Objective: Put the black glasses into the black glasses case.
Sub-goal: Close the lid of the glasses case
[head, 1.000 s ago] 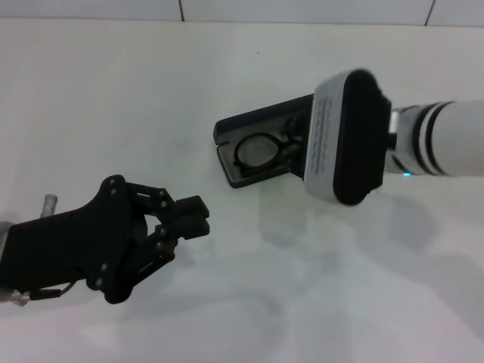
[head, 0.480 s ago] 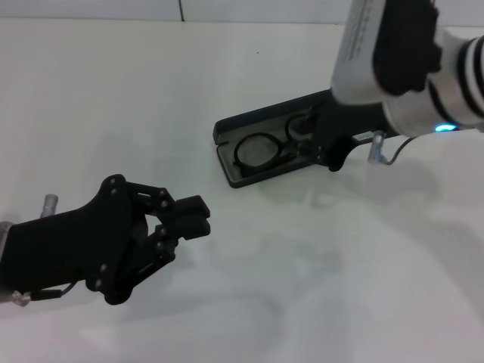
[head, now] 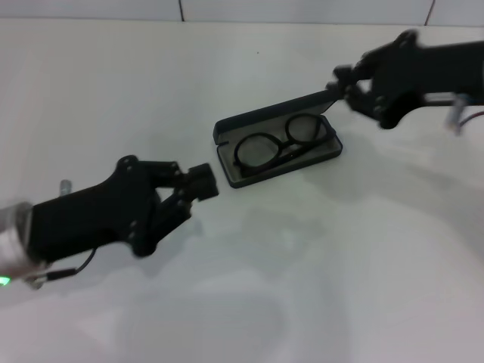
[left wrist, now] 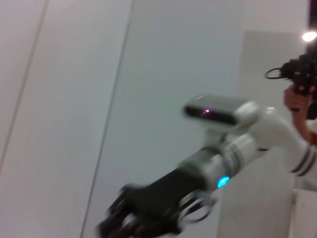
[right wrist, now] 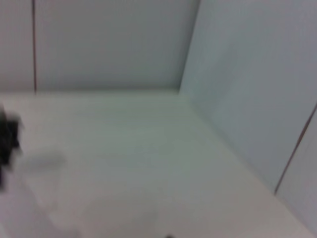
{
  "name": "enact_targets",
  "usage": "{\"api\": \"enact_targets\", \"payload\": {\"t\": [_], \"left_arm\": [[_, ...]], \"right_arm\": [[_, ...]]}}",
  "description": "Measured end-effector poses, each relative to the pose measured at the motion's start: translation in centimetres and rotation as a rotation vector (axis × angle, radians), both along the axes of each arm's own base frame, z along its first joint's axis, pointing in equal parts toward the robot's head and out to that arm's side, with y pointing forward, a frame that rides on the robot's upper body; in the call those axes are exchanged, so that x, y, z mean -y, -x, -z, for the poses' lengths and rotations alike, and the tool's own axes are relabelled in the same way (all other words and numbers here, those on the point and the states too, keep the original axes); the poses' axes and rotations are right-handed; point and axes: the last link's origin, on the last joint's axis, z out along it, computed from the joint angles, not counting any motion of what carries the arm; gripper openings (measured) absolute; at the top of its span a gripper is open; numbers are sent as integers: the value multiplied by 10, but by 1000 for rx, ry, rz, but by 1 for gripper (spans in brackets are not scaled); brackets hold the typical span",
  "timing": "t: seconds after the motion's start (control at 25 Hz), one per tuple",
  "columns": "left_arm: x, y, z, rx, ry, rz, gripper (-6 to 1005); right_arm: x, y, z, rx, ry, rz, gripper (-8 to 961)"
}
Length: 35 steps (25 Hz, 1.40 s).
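The black glasses case [head: 277, 147] lies open on the white tabletop [head: 318, 272], its lid raised at the far side. The black glasses [head: 281, 142] rest inside its grey-lined tray, lenses side by side and facing up. The left end effector [head: 201, 182] hovers well above the tabletop just beside the case's near-left corner, apart from it, with its fingertips pressed together on nothing. The right end effector [head: 342, 85] is at the case's far-right end, close to the top corner of the raised lid; whether its fingers are apart or together cannot be told, nor whether it touches the lid. In the left wrist view the right end effector [left wrist: 138, 213] shows against a pale wall
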Motion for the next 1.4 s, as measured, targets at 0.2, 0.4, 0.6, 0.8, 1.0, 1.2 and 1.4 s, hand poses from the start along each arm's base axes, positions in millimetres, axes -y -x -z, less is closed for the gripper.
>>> {"api": "enact_targets", "payload": {"t": [0.2,0.4,0.6,0.8,1.0,1.2,1.4], "left_arm": [[-28,-13,19,-64,16,-54,114],[-59,-25,43,-174,50,-130,114],[-76,-39,70,-312,96,-144,114],[-89,-52,97,-438,97,-160,115],[-96,-57,107,-523,69,-176,115],[-98,-52,106,-543,62,-201,116],[-101,-42,107,-586,32,-234,116]], "right_arm": [[14,-45,-47,-153,-86,14,152],[33,-104,-84,-244,-167,45,153],[62,-160,-121,-476,-278,84,153],[95,-200,-144,-630,-416,121,154],[110,-214,-152,-686,-474,145,154],[112,-217,-148,-685,-464,150,154],[106,-214,-142,-688,-439,134,153]]}}
